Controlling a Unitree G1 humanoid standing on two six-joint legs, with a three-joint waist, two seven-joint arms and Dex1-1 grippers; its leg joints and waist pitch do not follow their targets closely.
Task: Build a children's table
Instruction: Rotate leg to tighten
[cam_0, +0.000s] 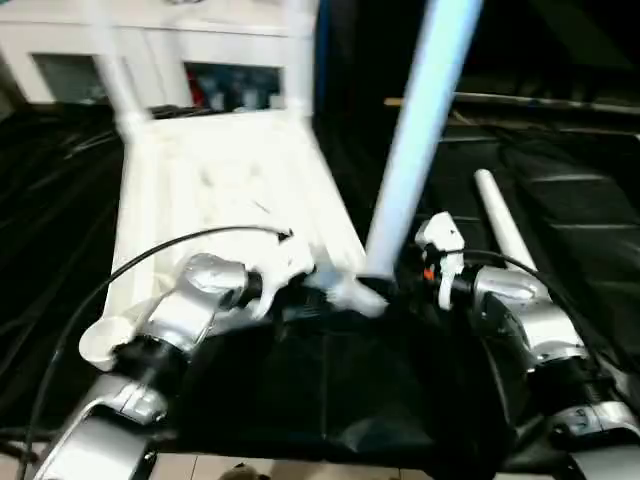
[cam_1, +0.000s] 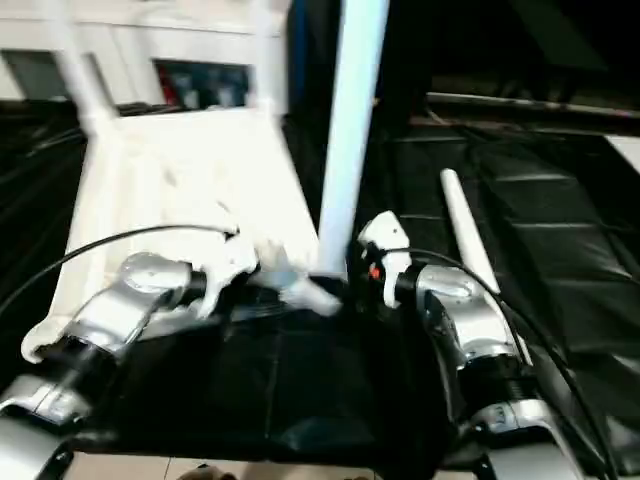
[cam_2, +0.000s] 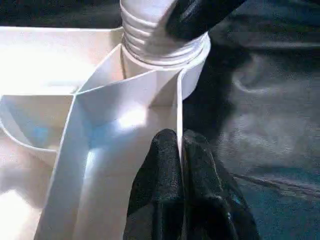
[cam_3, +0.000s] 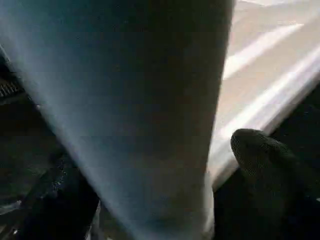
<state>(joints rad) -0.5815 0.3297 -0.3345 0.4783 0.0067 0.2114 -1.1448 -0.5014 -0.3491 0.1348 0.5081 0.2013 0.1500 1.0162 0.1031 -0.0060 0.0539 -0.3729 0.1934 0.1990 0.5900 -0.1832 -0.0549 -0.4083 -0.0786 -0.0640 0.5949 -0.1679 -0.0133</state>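
while the black cloth-covered bench (cam_0: 560, 210) lies under everything, the white tabletop (cam_0: 225, 190) rests on it upside down, ribbed underside showing, with two legs already standing at its far corners (cam_0: 300, 50). nearer the robot, a third leg (cam_0: 420, 120) rises almost upright from the tabletop's near right corner socket (cam_2: 165, 65), its long axis leaning slightly to the right as it climbs out of frame. a fourth leg (cam_0: 500, 225) lies loose on the cloth to the right, well apart from the tabletop, its long axis running away from the robot.

the right pincer (cam_3: 150, 175) stands spread on both sides of the upright leg's lower part, one black fingertip (cam_3: 265, 160) clear beside the tube; whether the other touches it cannot be told. the left pincer (cam_2: 181, 170) is pressed together on the thin rim wall of the tabletop just short of that same corner socket, bracing the piece.

the coming move looks to turn on the leg and its socket: the threaded collar appears seated in the corner, with the leg directly between the right pincer's fingers, so the right arm is the one placed to work it. the loose leg lies nearer the right arm too, and the near left corner socket (cam_0: 100, 340) is still open.
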